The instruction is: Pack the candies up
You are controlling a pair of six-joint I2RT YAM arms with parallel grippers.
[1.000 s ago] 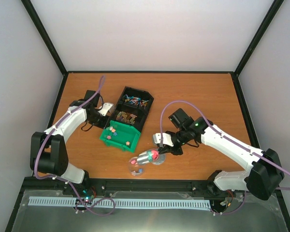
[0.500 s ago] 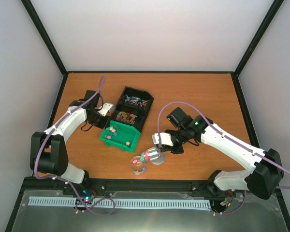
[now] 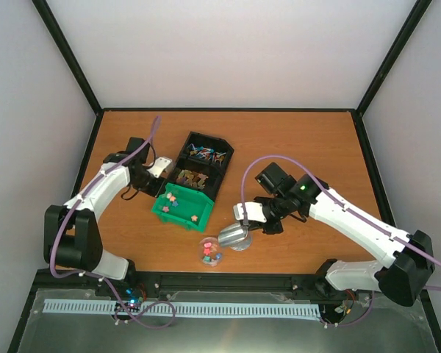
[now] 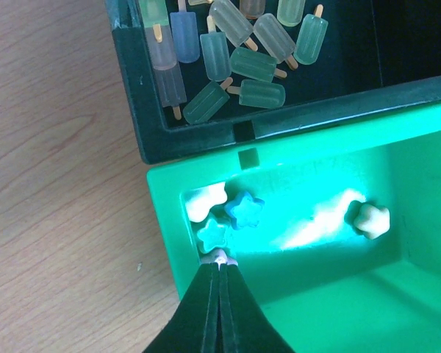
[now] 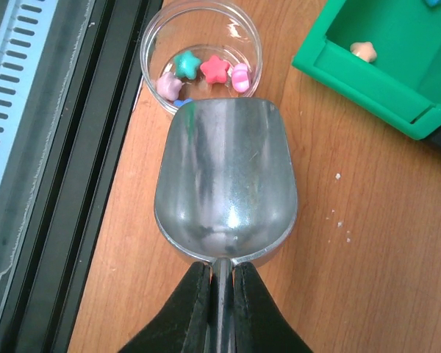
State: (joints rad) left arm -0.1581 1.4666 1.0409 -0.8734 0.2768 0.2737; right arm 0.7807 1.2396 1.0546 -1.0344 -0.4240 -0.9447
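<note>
Several star-shaped candies [image 5: 214, 68] lie in a clear round dish [image 3: 210, 252] near the table's front edge. My right gripper [image 5: 220, 276] is shut on the handle of a silver scoop [image 5: 226, 176], whose empty bowl hangs just beside the dish [image 5: 154, 37]. More candies [image 4: 244, 210] sit in the green bin [image 3: 178, 218]. My left gripper [image 4: 219, 266] is shut, its tips at the bin's left side, with a pale pink piece just beyond them. In the top view the left gripper [image 3: 165, 187] is at the bin's left end and the right gripper [image 3: 248, 223] is right of the scoop [image 3: 234, 236].
A black compartment tray [image 3: 203, 165] touches the green bin's far side; in the left wrist view the tray [image 4: 143, 110] holds popsicle-shaped pieces [image 4: 239, 44]. A black rail [image 5: 81, 184] runs along the table's near edge, close to the dish. Booth walls stand on three sides.
The scoop carried pink candies a second ago and tipped them into the clear dish. It is now empty and has levelled out, shifted slightly right. The left arm has not moved.
</note>
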